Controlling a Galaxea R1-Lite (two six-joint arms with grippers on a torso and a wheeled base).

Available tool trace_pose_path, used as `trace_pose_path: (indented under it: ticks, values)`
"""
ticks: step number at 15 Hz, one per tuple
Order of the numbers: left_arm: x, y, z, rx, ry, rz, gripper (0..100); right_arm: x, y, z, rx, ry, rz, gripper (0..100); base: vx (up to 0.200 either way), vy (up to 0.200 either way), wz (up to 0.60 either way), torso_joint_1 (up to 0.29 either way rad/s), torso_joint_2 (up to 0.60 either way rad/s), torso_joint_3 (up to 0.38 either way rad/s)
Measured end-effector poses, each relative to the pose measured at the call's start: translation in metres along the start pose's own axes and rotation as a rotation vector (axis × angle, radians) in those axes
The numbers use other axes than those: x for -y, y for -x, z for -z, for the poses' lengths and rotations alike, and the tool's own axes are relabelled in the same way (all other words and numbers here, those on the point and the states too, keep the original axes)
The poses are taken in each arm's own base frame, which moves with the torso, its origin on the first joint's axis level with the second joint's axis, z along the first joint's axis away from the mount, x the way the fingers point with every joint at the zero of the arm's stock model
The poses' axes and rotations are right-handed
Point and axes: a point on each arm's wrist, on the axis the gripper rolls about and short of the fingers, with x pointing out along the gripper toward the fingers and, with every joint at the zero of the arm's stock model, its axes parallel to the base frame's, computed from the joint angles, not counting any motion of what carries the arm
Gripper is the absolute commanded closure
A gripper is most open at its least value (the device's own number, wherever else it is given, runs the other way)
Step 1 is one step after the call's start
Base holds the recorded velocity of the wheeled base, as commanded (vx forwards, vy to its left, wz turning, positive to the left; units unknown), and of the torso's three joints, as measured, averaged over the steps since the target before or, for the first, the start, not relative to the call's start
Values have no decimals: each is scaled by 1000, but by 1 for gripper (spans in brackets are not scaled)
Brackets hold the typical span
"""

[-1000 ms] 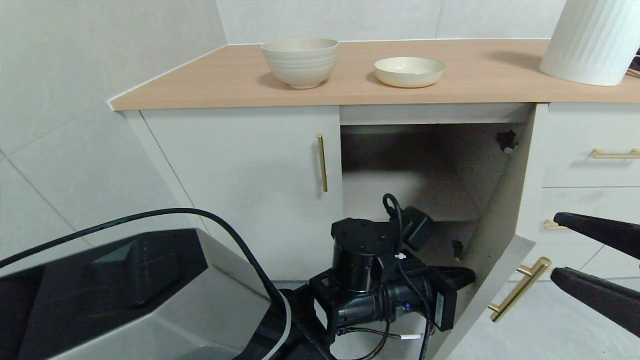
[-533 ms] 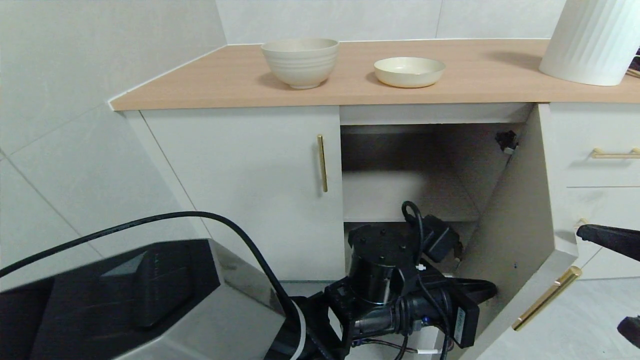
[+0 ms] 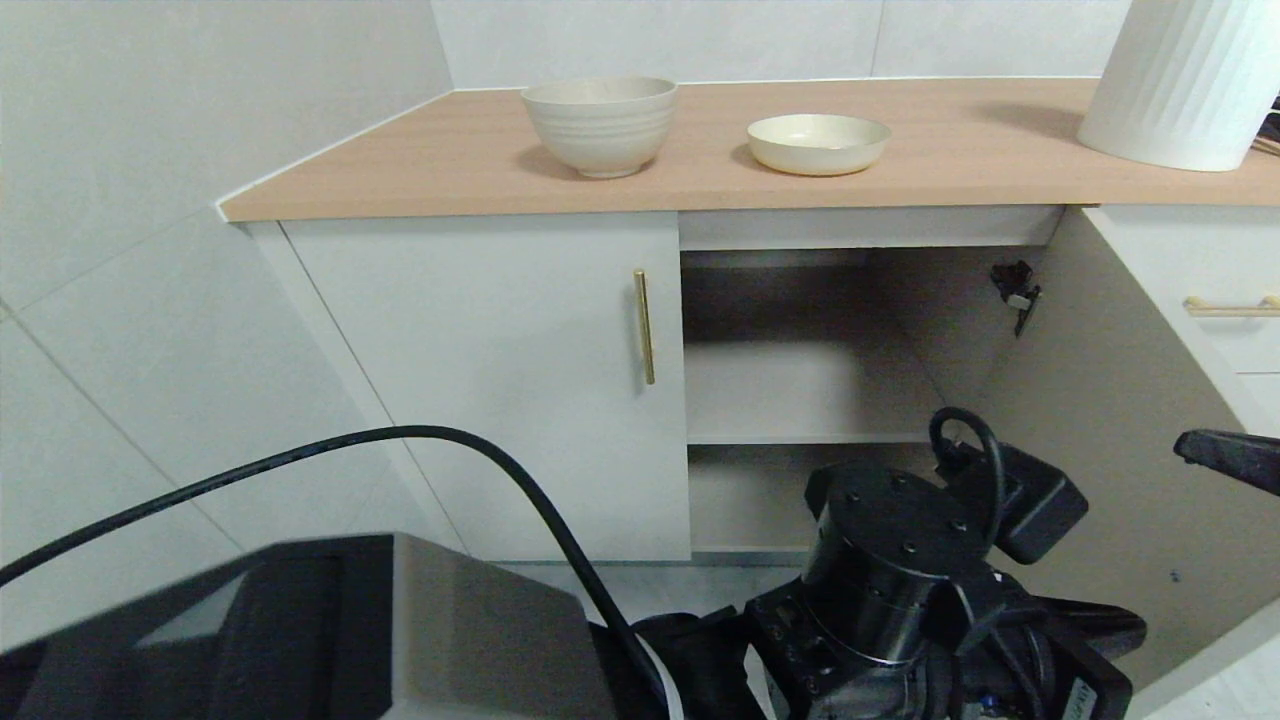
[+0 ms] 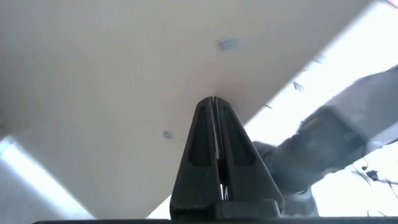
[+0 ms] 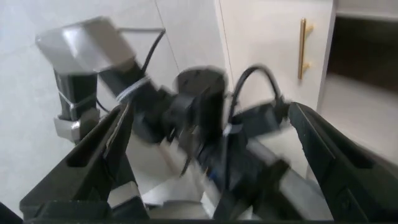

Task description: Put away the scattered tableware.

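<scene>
On the wood-grain worktop (image 3: 450, 160) sit a ribbed cream bowl (image 3: 600, 125) and a shallow cream dish (image 3: 819, 143), above an open white cabinet door (image 3: 1090, 440). The left end effector (image 4: 213, 104), pressed together, meets that door; the right end effector (image 5: 210, 115) is spread. A hard push may strain the hinge (image 3: 1015, 285).

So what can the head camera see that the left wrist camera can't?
The head camera's extras: the bowl and the shallow dish on the counter, the gold handle on the closed door, and the shelf inside the open cabinet. The left wrist camera's extra: the left hand up close, shut, its tip at a plain panel. Both share that panel, which appears to be the inside of the open door.
</scene>
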Motion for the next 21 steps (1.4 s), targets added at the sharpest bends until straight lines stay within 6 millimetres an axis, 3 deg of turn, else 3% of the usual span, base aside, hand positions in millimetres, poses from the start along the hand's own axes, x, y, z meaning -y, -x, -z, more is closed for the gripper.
trace_pose_path:
  ticks: [5, 9, 14, 17, 21]
  values:
    - [3, 10, -8, 47, -9, -37, 100, 1, -2, -1, -7, -11, 3, 0, 0, 0, 0, 0, 0, 0]
    - [-19, 46, -23, 56, 0, -125, 100, 8, -15, 6, -96, -57, 47, 0, 0, 0, 0, 0, 0, 0]
    - [-42, 133, -38, 50, 41, -318, 100, 24, -42, 20, -197, -91, 167, 0, 0, 0, 0, 0, 0, 0]
    - [-31, 203, -52, 66, 67, -461, 100, 36, -68, 25, -252, -107, 198, 0, 0, 0, 0, 0, 0, 0]
    - [1, 285, -46, 25, 131, -622, 100, 55, -99, 22, -268, -106, 293, 0, 0, 0, 0, 0, 0, 0]
